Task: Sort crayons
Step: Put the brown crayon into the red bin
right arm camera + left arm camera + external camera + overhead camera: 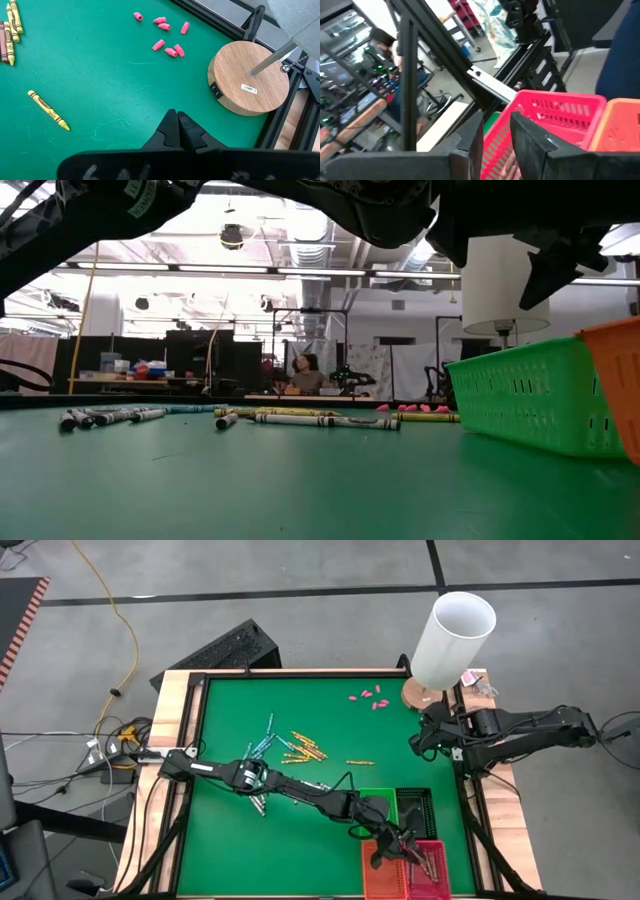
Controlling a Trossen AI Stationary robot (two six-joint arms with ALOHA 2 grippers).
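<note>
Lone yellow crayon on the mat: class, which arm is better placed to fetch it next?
Probably right: the right gripper hangs shut near the lone yellow crayon, while the left gripper is over the red basket.

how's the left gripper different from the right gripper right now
The left gripper reaches far across the table, over the pink basket; the right gripper waits at the table's edge near the lamp base. The left gripper's fingers are apart, while the right gripper's fingers are pressed together on nothing. Both are dark two-finger grippers.
</note>
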